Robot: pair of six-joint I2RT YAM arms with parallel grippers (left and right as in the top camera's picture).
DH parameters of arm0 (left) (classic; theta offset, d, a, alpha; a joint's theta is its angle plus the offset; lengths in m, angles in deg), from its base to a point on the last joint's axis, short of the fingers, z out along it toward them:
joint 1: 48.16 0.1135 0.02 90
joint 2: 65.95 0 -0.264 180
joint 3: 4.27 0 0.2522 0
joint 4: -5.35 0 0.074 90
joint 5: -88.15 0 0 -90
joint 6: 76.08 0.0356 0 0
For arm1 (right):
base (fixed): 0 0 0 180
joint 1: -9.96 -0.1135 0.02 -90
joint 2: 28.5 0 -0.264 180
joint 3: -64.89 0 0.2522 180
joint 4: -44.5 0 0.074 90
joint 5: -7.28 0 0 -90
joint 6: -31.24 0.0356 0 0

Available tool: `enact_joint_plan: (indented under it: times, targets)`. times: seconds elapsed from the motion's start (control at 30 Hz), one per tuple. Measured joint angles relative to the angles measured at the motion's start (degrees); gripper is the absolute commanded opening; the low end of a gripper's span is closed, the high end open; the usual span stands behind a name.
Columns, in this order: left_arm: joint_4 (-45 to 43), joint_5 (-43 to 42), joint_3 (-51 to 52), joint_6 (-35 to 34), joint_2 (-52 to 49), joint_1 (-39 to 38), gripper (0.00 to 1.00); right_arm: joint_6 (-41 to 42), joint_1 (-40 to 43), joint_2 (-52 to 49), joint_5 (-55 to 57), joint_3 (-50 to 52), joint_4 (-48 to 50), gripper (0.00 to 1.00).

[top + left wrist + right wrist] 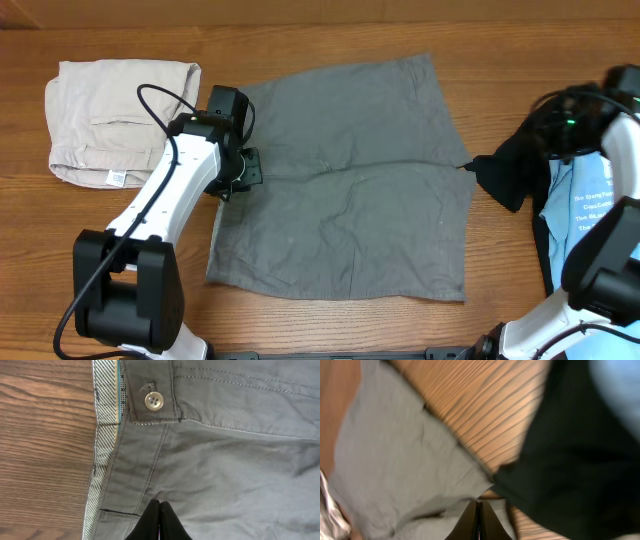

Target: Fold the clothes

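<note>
Grey shorts (340, 180) spread flat mid-frame on wooden surface (300, 40); beige shorts (110, 120) upper left; jaws of left gripper (160, 512) and right gripper (479, 510) closed.

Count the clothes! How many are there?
4. Grey shorts spread out in the middle, folded beige shorts at the left, a black garment at the right, and a blue T-shirt at the right edge. More could be hidden underneath.
</note>
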Motion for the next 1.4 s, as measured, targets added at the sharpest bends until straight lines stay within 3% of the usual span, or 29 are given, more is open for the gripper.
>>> enact_joint_plan:
  times: [0.23, 0.43, 0.6, 1.03, 1.23, 1.33, 1.4]
  targets:
    - [-1.6, 0.3, 0.0, -1.4, -7.5, 0.0, 0.04, -1.8, -12.5, 0.0, 5.6, 6.4, 0.5, 0.04]
    - [-3.9, 0.4, -0.2, -1.4, -12.3, 0.0, 0.04, -3.1, -17.3, 0.0, 7.9, 14.7, 12.2, 0.04]
    - [-4.3, 0.5, -0.9, -1.4, -13.3, 0.0, 0.04, -3.3, -18.0, 0.0, 8.4, 23.0, 28.5, 0.05]
    - [-23.1, 8.5, -1.6, -1.4, -14.9, -0.2, 0.04, 2.1, -18.0, -2.3, 7.8, 27.1, 45.7, 0.08]
    - [-19.3, 8.9, -4.6, -1.2, -16.0, -0.2, 0.05, 2.8, -18.1, -2.3, 6.3, 23.8, 40.7, 0.34]
    - [-11.1, 9.0, -9.8, -1.0, -16.4, -0.2, 0.11, 2.8, -18.1, -0.5, 5.9, 19.0, 33.3, 0.35]
    - [-4.3, 9.0, -15.2, -0.4, -15.6, -0.2, 0.08, 2.8, -18.1, 2.8, 5.8, 14.2, 25.5, 0.38]
